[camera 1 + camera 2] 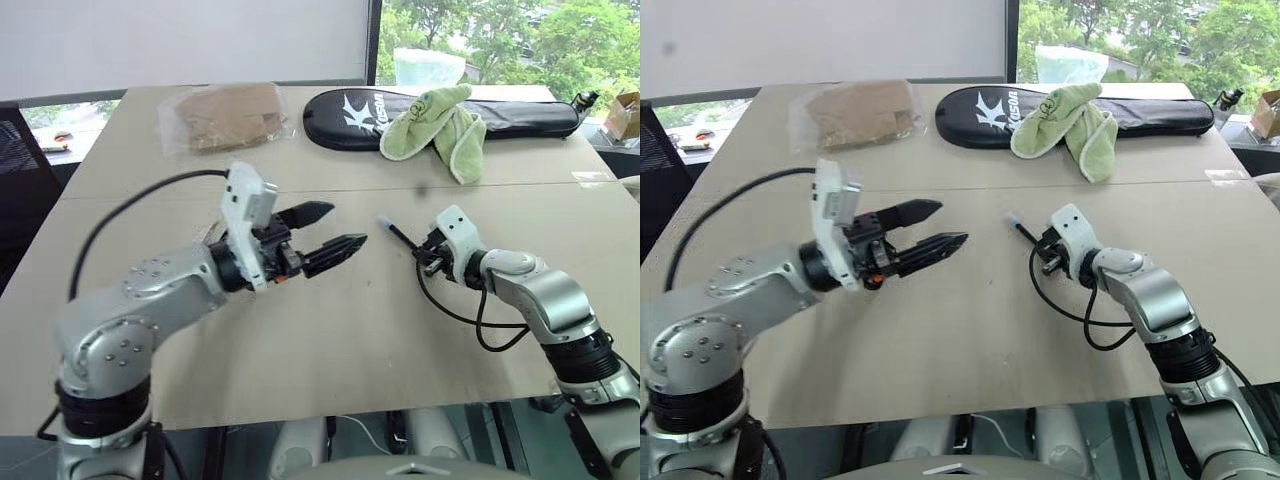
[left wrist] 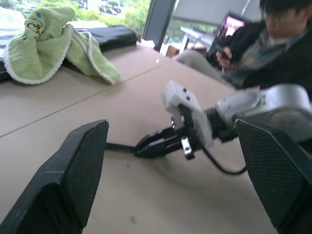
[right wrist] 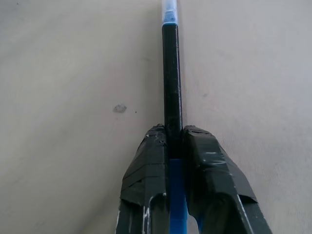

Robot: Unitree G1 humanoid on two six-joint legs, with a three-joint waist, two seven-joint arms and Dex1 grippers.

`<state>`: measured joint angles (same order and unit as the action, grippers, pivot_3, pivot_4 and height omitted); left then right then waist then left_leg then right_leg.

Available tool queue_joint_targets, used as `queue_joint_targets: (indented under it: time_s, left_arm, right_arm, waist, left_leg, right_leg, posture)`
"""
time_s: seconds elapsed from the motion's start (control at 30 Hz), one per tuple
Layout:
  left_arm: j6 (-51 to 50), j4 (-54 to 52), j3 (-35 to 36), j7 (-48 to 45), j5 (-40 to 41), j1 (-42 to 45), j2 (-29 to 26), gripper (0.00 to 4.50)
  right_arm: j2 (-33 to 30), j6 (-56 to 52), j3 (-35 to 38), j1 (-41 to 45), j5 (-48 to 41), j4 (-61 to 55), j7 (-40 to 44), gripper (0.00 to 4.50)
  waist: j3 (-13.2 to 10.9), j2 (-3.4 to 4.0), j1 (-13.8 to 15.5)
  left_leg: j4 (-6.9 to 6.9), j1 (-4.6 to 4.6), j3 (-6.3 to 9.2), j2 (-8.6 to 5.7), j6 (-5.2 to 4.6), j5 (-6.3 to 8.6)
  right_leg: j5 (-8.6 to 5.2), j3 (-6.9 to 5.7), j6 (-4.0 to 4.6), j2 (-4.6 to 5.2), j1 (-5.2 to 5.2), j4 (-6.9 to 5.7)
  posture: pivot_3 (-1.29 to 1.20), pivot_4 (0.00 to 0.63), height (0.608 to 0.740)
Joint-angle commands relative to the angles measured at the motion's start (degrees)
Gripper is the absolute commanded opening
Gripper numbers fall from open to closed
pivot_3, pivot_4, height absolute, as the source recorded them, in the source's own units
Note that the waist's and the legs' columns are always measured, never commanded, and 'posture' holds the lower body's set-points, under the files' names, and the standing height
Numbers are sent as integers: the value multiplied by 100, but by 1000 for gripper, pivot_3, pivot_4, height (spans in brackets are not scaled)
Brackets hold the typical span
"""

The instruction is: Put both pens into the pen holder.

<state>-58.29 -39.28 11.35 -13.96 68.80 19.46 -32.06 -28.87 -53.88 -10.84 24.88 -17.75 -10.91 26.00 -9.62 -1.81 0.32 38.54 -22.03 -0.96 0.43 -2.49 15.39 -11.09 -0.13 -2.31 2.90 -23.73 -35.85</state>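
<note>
Blue-ended pen (image 3: 172, 73) pinched between right fingers (image 3: 146, 165).

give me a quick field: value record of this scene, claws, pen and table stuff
left claw: open, empty, above the table
right claw: shut on the pen
pen: black with blue ends, pinched between the fingers, sticking out ahead just over the table
far side of table: green towel, black case, clear bag of cardboard
bystander: a person seated beyond the table
</note>
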Motion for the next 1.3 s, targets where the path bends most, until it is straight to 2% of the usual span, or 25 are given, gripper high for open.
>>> queue_joint_targets:
  time_s: [0.03,0.13,0.23,0.4,0.57,0.6,0.63,0.7,0.73,0.77,0.83,0.87,0.97,1.0,1.03,1.1,1.23,1.3]
  left_arm:
    - [32,153,-142,880,936,40,347,4311]
    - [105,456,-364,1474,1704,123,569,4311]
    - [293,794,-488,2057,2226,341,720,4311]
    - [661,1459,-533,2551,2953,959,925,4311]
    - [786,1683,-621,2685,3301,1279,928,4311]
    - [804,1700,-634,2699,3345,1301,920,3755]
    - [803,1708,-649,2685,3384,1314,897,3452]
    - [799,1684,-679,2654,3439,1319,823,2494]
    - [813,1673,-683,2657,3451,1317,788,1852]
    - [835,1653,-681,2664,3465,1320,761,1466]
    - [871,1614,-687,2689,3513,1321,710,295]
    - [879,1599,-682,2690,3538,1318,669,54]
    - [823,1525,-594,2574,3553,1263,393,10]
    - [792,1503,-501,2461,3550,1238,238,10]
    - [753,1510,-405,2342,3569,1219,61,10]
    - [657,1585,-133,1972,3573,1175,-363,10]
    - [165,2158,772,540,3557,1046,-1624,10]
    - [-39,2536,961,-251,3094,1143,-2217,10]
  right_arm:
    - [178,-78,914,-233,-560,-401,87,27]
    - [499,-41,1762,-343,-1431,-1105,237,27]
    - [736,-370,2262,-391,-2306,-1718,231,27]
    - [807,-453,2374,-713,-3439,-2717,313,27]
    - [733,-355,2233,-897,-3929,-3068,150,27]
    - [708,-328,2195,-920,-3964,-3099,128,0]
    - [693,-293,2164,-932,-3984,-3118,109,0]
    - [687,-221,2125,-937,-4047,-3110,41,0]
    - [678,-182,2099,-937,-4061,-3105,25,0]
    - [667,-142,2076,-932,-4066,-3095,11,0]
    - [634,-77,2042,-924,-4081,-3077,-10,0]
    - [611,-42,2014,-909,-4079,-3069,-10,0]
    - [625,20,2021,-792,-4166,-2902,-116,0]
    - [625,39,2054,-744,-4191,-2819,-141,988]
    - [607,55,2067,-705,-4209,-2760,-147,1283]
    - [388,70,1994,-646,-4096,-2728,-13,2281]
    - [-479,545,1611,-518,-3052,-2626,479,4309]
    - [-935,923,1336,-522,-2495,-2585,865,4472]
  waist:
    - [0,0,44]
    - [-4,7,49]
    - [-6,9,41]
    - [-6,9,52]
    - [-6,9,34]
    - [-6,9,34]
    - [-6,9,35]
    - [-6,9,36]
    - [-6,9,36]
    - [-6,9,35]
    - [-6,9,37]
    - [-6,9,38]
    - [-6,9,32]
    - [-6,10,27]
    - [-7,10,26]
    - [-9,13,23]
    - [-13,17,19]
    - [-19,20,14]
  left_leg:
    - [0,3,-2,-1,-1,1]
    - [-1,-2,2,-1,-1,0]
    - [-2,-1,3,0,0,0]
    - [-6,2,12,1,0,0]
    - [-5,2,-2,-5,0,0]
    - [-5,1,-2,-5,0,0]
    - [-6,2,-2,-5,0,0]
    - [-6,1,0,-5,0,0]
    - [-6,2,0,-5,1,0]
    - [-6,2,0,-5,1,0]
    - [-7,3,0,-4,1,-1]
    - [-7,3,1,-4,1,-1]
    - [-7,2,-1,-4,1,0]
    - [-9,2,-1,-4,1,0]
    - [-11,4,-3,-4,1,0]
    - [-13,4,-2,-3,1,-1]
    - [-22,2,-6,-3,2,-1]
    - [-22,0,-12,-8,2,-1]
  right_leg:
    - [-1,1,0,2,2,-1]
    - [3,-1,-5,2,-1,-1]
    - [12,0,-20,-2,-2,-2]
    - [2,-9,-4,-5,0,-4]
    - [-1,4,0,-2,0,2]
    - [-1,4,0,-2,0,2]
    - [-1,3,0,-2,-1,2]
    - [-2,1,0,-2,-1,2]
    - [-2,0,1,-3,-1,1]
    - [-2,1,1,-3,-1,1]
    - [-2,1,1,-4,-1,0]
    - [-2,0,1,-4,-1,1]
    - [-3,1,1,-3,-1,2]
    - [-3,2,1,-3,-1,3]
    - [-3,2,1,-3,-2,3]
    - [-3,2,1,-5,-2,3]
    - [-5,2,0,-6,-11,6]
    - [-14,1,-14,-7,-15,7]
  posture:
    - [0,150,740]
    - [0,150,740]
    - [0,150,740]
    - [0,150,740]
    - [0,150,740]
    - [0,150,740]
    - [0,150,740]
    - [0,150,740]
    - [0,150,740]
    - [0,150,740]
    - [0,150,740]
    - [0,150,740]
    - [0,150,740]
    - [0,150,740]
    - [0,150,740]
    - [0,150,740]
    - [0,150,740]
    - [0,150,740]
